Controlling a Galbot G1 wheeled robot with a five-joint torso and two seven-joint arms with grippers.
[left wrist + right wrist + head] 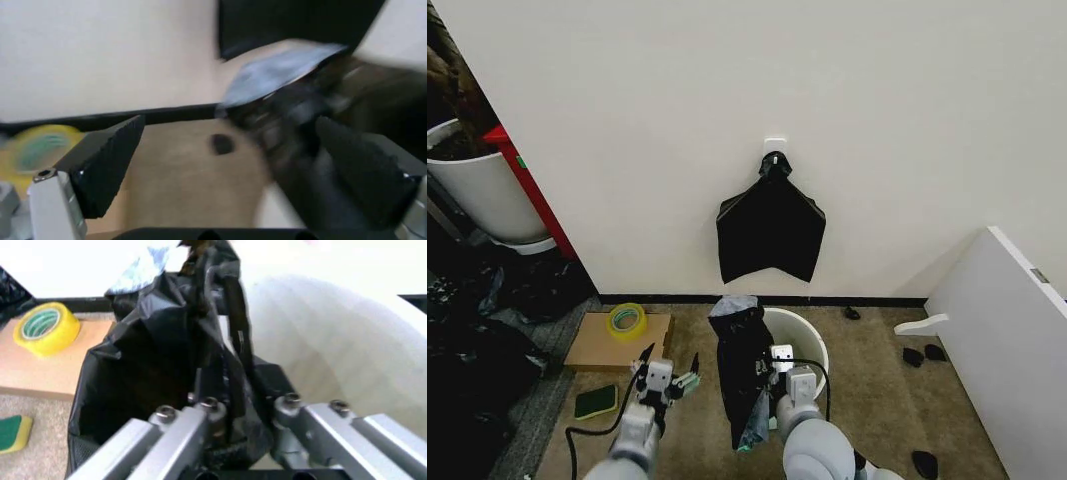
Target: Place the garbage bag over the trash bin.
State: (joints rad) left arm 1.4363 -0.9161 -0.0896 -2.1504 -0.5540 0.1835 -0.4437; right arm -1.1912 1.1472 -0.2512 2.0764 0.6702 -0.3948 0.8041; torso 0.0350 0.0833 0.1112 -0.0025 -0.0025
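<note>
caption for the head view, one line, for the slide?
Right gripper holds the garbage bag upright at the trash bin rim; left gripper moves open beside it.

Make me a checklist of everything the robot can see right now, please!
Surface: brown carpet floor against a cream wall.
Job's things: the garbage bag hangs crumpled beside and partly over the trash bin.
Clutter: yellow tape roll on a cardboard sheet; green sponge; small dark bits on the floor.
Grippers: right pincer is shut on the garbage bag; left pincer is open, beside the bag.
Cables: black cable along the left arm.
Surroundings: black bundle hung on a wall hook; big white tub; white panel.
</note>
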